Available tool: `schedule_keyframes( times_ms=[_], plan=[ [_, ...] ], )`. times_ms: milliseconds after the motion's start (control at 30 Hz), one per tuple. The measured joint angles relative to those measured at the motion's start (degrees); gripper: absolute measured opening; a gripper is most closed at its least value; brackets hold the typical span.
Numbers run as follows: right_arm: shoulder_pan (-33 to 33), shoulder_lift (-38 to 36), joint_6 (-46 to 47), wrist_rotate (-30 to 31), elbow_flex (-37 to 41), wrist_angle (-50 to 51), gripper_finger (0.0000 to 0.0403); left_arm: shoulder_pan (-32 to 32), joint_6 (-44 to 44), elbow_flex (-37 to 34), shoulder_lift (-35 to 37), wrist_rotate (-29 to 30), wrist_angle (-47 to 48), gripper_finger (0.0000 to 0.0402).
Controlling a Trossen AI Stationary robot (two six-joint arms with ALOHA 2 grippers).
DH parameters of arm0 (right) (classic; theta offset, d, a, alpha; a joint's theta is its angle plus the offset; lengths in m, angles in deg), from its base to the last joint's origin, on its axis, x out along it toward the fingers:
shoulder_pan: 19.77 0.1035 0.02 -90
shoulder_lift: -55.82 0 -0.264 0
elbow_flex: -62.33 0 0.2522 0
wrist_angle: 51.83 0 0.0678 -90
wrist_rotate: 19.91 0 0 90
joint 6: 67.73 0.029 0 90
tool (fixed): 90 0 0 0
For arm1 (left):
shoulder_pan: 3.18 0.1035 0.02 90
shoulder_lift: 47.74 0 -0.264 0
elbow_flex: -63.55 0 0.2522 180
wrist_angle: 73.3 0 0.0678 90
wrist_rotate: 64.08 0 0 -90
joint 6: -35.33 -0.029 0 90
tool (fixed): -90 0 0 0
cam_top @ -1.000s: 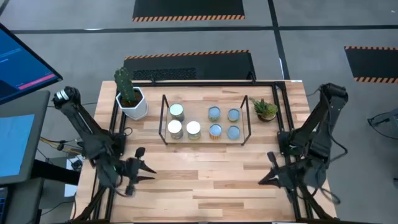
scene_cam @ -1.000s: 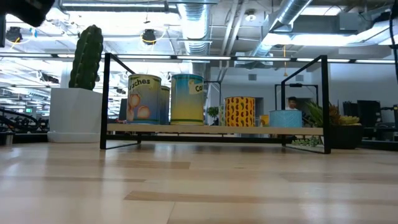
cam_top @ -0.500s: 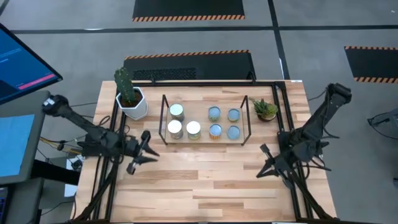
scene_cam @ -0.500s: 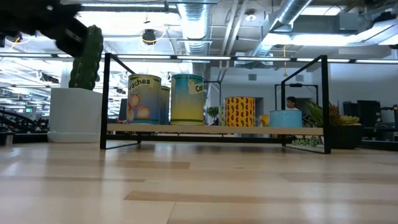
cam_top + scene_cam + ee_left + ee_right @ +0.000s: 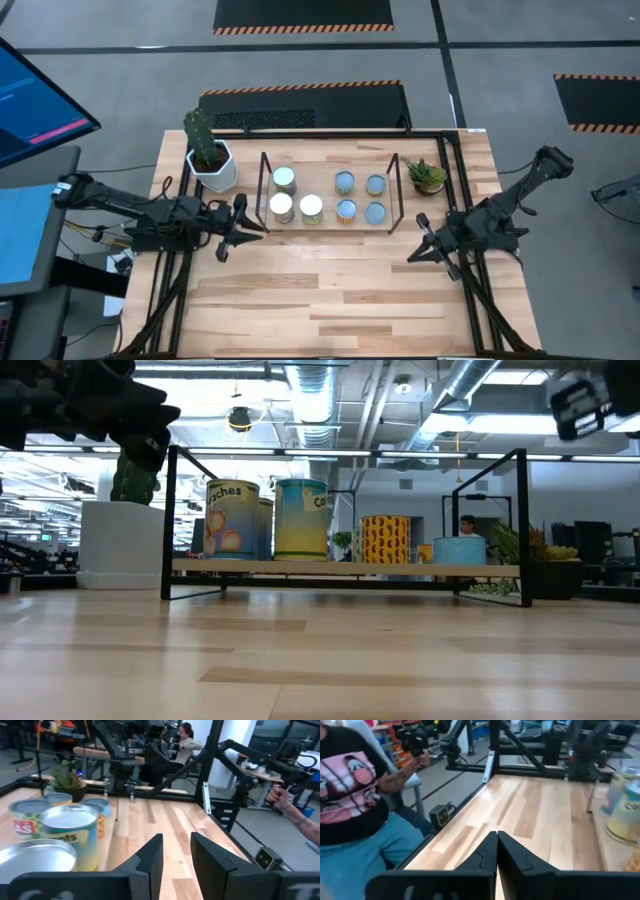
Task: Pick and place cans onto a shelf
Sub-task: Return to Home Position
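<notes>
Seven cans stand on their bases on the black-rod shelf [image 5: 263,190] at the table's far middle: silvery-topped ones [image 5: 284,179] on its left, teal-topped ones [image 5: 375,184] on its right. In the low view they stand in a row [image 5: 300,518] on the shelf's board [image 5: 345,568]. My left gripper [image 5: 245,225] hovers just left of the shelf's near left corner, pointing right, empty, its fingers a narrow gap apart [image 5: 176,851]. My right gripper [image 5: 415,245] hovers near the shelf's near right corner, shut and empty [image 5: 496,837].
A cactus in a white pot [image 5: 210,160] stands left of the shelf, and a small spiky plant [image 5: 427,177] stands right of it. A black frame [image 5: 440,135] edges the table. A person [image 5: 350,795] sits beyond the table's edge. Bare wood lies in front of the shelf.
Both grippers have started high over the table's near part and gone toward the far edge, up to the shelf's near corners. The left one has swung so that it points right. The cans have stayed in place.
</notes>
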Motion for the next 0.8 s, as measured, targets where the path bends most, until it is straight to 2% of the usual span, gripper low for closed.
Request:
schedule_keyframes(
  times_ms=[267, 600, 800],
  plan=[
    [-2.12, -12.37, 0.35, -4.59, 7.17, 0.11, 0.0031, 1.56, 0.85, 0.00, 7.46, -0.03, 8.88, 0.0089],
    [-2.87, -25.95, -1.41, -4.42, 10.20, 3.18, 0.0033, 1.54, 1.25, 0.00, 22.90, 0.23, 20.93, 0.0089],
    [-5.56, -26.87, -2.58, -4.67, 9.74, 1.95, 0.0032, 1.54, 2.81, 0.00, 31.01, 1.06, 25.14, 0.0089]
  ],
)
